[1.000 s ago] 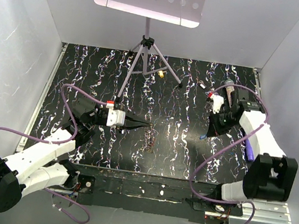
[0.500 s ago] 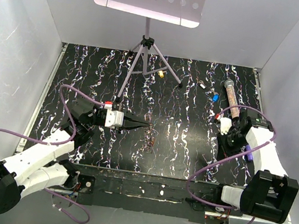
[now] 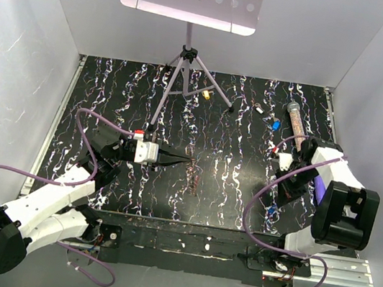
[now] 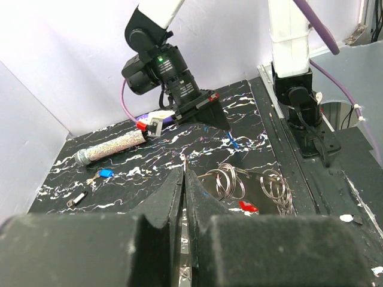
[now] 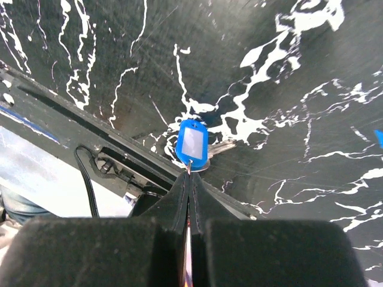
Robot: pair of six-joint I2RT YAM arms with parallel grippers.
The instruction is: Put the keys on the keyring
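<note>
My left gripper [image 3: 189, 160] is shut and empty. The keyring [image 4: 230, 182], a chain of grey wire loops, lies on the table below with a red key [image 4: 247, 207] next to it. My right gripper [image 3: 273, 206] is low by the table's near edge, shut [image 5: 188, 173] on the small ring of a blue-tagged key [image 5: 192, 142]. A second blue key [image 3: 274, 125] and a yellow key [image 3: 206, 96] lie at the back.
A glittery tube [image 3: 294, 118] lies at the back right, and a purple pen [image 3: 320, 191] sits partly behind the right arm. A tripod stand [image 3: 182, 76] rises at the back centre. White walls close in both sides. The black front rail [image 5: 119, 158] lies right below the right gripper.
The right arm has drawn back from the middle right of the table to its near edge, gripper now low over the blue-tagged key. The left arm has stayed still.
</note>
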